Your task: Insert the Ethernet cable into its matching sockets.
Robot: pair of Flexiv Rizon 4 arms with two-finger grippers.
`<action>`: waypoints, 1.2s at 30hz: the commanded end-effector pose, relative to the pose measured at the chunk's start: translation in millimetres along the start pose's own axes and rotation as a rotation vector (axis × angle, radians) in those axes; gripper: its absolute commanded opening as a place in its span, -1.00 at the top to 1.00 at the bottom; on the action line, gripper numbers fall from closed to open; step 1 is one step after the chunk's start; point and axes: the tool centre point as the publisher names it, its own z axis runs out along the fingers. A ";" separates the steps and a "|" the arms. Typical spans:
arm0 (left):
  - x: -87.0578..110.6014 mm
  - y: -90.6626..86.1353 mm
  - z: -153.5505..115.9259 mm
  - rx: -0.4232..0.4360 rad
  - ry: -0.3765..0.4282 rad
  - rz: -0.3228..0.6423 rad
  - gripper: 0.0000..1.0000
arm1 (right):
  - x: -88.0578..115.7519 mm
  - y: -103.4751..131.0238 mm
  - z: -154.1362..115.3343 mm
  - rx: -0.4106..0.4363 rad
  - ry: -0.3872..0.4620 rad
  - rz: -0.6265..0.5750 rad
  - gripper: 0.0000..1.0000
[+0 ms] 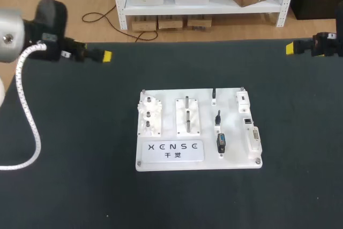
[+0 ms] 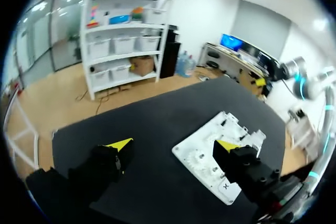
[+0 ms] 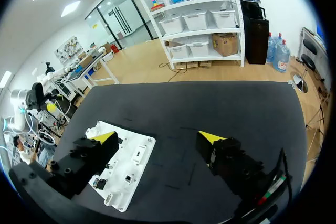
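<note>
A black plug [image 1: 220, 143] lies on a white board [image 1: 161, 156], in the board's right half, with two smaller dark pieces beyond it toward the far edge; whether a cable joins them is too small to tell. Just beside the plug, along the board's right edge, stand white blocks with small sockets [image 1: 248, 121]. The board's left half carries white blocks with upright pegs [image 1: 187, 112]. The board lies flat at about the middle of the black surface [image 1: 80, 175], a little toward the right edge. The left pincer [image 1: 106, 56] hangs over the far left corner of the surface, well apart from the board and holding nothing; in its wrist view its fingers [image 2: 119, 146] are spread wide, the board [image 2: 202, 153] ahead of them. A white ribbed hose [image 1: 25, 105] loops down from the left arm [image 1: 21, 30]. The right pincer [image 1: 290, 48] hangs over the far right corner, also spread wide and bare [image 3: 157, 137], with the board [image 3: 134, 161] ahead, partly behind one finger.
</note>
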 end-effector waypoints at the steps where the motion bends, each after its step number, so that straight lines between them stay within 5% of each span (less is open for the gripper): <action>1: 5.4 -13.6 8.3 0.229 -0.042 0.234 -1.00 | 0.0 0.3 -0.3 0.002 0.000 0.000 -1.00; 9: 13.9 -52.3 23.6 0.411 -0.015 0.466 -1.00 | 0.0 0.3 -0.3 0.002 0.000 0.000 -1.00; 20: 34.5 -99.4 51.3 0.581 -0.010 0.612 -1.00 | 0.0 0.3 -0.3 0.002 0.000 0.000 -1.00; 36: 53.0 -129.1 82.1 0.496 0.056 0.636 -1.00 | 0.0 0.3 -0.3 0.002 0.000 0.000 -1.00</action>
